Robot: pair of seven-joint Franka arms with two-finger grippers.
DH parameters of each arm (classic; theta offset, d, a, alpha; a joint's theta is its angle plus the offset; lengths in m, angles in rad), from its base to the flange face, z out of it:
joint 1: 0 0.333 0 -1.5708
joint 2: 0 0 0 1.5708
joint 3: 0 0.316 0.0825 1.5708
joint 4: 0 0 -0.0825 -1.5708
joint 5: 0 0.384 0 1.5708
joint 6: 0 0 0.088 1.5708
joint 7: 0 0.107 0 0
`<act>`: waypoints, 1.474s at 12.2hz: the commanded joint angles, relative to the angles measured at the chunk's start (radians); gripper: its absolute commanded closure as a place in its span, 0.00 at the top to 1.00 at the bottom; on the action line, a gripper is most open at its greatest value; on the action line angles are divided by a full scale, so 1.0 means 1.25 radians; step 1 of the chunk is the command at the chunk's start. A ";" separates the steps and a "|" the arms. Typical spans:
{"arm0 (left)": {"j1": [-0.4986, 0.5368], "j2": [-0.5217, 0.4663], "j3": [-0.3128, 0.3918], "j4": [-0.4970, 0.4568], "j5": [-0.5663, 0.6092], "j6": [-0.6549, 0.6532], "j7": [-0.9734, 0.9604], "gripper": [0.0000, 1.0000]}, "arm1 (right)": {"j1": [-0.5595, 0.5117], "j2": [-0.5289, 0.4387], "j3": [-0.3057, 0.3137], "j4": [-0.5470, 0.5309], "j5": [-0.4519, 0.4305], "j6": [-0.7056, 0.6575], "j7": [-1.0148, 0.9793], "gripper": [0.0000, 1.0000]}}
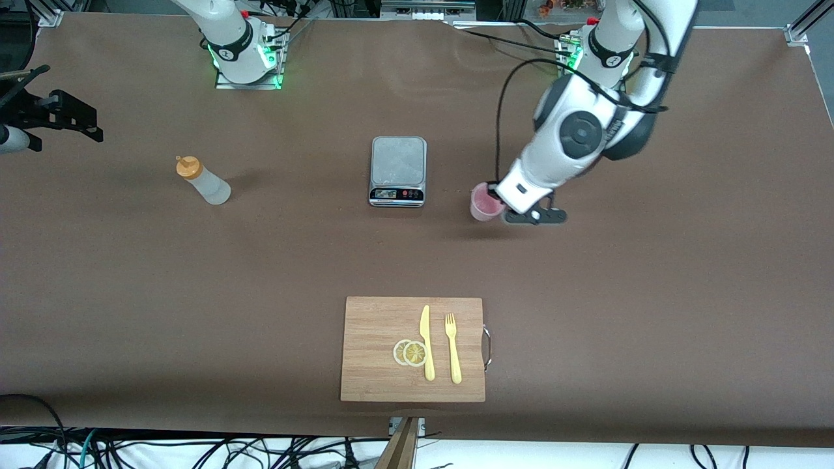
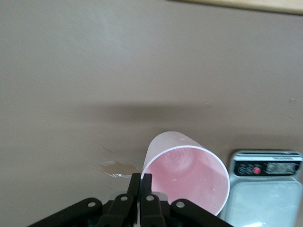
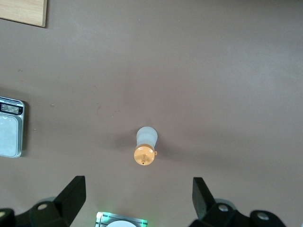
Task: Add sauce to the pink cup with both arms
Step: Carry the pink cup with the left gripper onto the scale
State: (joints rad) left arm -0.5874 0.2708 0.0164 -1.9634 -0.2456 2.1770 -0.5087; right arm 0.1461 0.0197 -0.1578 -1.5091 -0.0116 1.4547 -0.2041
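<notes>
the left hand (image 2: 140, 189) pinched the pink cup's (image 1: 485, 202) rim mid-desk, while the spread right hand (image 3: 137, 198) hung above the upright sauce (image 1: 202, 180) toward the right arm's desk edge.

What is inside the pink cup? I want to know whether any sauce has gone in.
The pink cup looks empty: bare pink inner wall and bottom. The left gripper pinches its rim, hiding a little.
</notes>
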 commanded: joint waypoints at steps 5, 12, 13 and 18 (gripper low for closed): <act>-0.199 0.086 0.016 0.100 -0.018 -0.006 -0.218 0.00 | -0.002 -0.002 0.002 0.006 -0.001 -0.009 0.000 1.00; -0.283 0.148 0.018 0.131 -0.016 0.087 -0.291 0.00 | -0.003 -0.002 0.002 0.006 -0.001 -0.008 0.000 1.00; -0.286 0.156 0.018 0.131 -0.015 0.091 -0.297 0.00 | -0.003 -0.002 0.002 0.007 -0.001 -0.009 0.000 1.00; -0.301 0.163 0.018 0.130 -0.011 0.103 -0.302 0.00 | -0.002 -0.002 0.002 0.007 -0.001 -0.009 0.000 1.00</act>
State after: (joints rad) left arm -0.9482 0.4636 0.0226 -1.8225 -0.2457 2.3040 -0.8807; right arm 0.1460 0.0197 -0.1578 -1.5091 -0.0116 1.4547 -0.2041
